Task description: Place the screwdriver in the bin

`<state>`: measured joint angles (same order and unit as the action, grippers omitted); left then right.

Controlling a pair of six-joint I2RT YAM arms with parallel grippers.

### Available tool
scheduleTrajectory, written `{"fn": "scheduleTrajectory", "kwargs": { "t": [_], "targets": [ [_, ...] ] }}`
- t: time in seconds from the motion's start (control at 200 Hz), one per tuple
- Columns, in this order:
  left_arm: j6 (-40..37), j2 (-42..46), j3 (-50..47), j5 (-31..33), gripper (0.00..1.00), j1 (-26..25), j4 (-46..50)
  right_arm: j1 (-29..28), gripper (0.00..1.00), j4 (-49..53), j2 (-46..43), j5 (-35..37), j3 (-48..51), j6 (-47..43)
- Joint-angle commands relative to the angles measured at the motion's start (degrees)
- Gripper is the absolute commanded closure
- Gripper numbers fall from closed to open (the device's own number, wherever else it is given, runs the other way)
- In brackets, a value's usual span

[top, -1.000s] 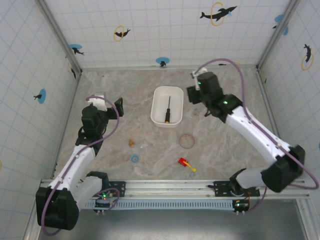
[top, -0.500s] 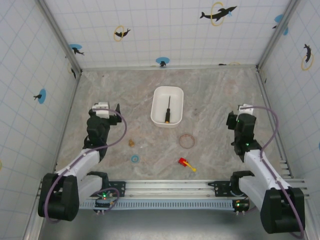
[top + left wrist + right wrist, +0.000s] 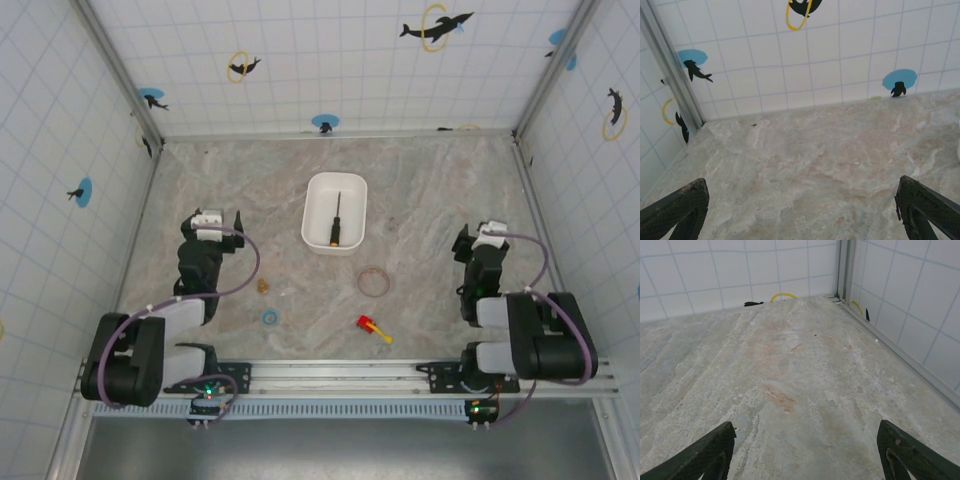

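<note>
Left side: my left gripper [image 3: 215, 222] is held well above the marble-patterned table [image 3: 430, 180], folded in near its base. In the left wrist view its two dark fingers [image 3: 677, 207] are standing wide apart with nothing between them – jaws open, empty. It is resting well apart from the bin, which I judge keeps the arm from bumping it.

Loose items toward the middle: a small tan piece [image 3: 263, 286] and a blue ring [image 3: 270, 318] are lying on the table near the front, neither touching anything.

Centre: the white bin [image 3: 353, 200] is standing upright. The screwdriver [image 3: 336, 222] is lying flat on its floor, shaft pointing to the far wall and the black handle toward me. I am reading this as the task's end state.

Right of centre: a thin brownish ring [image 3: 374, 282] and a red and yellow toy piece [image 3: 374, 327] are lying outside the bin.

Right side: my right gripper [image 3: 478, 238] is likewise parked near its base. The right wrist view is showing the fingers [image 3: 705, 452] spread – open, holding nothing.
</note>
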<state>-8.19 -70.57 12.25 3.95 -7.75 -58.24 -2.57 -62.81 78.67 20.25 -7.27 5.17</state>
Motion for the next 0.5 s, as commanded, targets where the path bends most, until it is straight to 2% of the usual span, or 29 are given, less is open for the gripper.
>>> {"fn": "scheduleTrajectory", "kwargs": {
  "t": [0.0,0.065,0.165,0.29,0.496],
  "targets": [
    [-1.87,-0.46,0.62,-0.51,0.03,1.07,-2.19,0.20,0.24,-11.75,5.26,0.34,-1.66,0.33],
    [-0.90,-0.36,0.20,-1.16,0.03,1.95,-2.20,0.07,0.24,-13.15,6.53,-0.03,-2.04,-0.02],
    [0.60,-1.53,-0.78,-1.54,0.03,2.79,-3.55,0.04,0.24,-5.28,4.26,-0.56,-4.31,0.02],
    [1.88,-6.64,-2.69,-1.17,0.03,3.41,-10.11,-0.24,0.24,-3.76,4.80,-0.56,-5.59,-0.37],
    [3.94,-16.13,0.44,-1.57,0.03,5.52,-13.55,-0.40,0.23,-1.54,5.11,-0.61,-6.81,-0.60]
  ]
}}
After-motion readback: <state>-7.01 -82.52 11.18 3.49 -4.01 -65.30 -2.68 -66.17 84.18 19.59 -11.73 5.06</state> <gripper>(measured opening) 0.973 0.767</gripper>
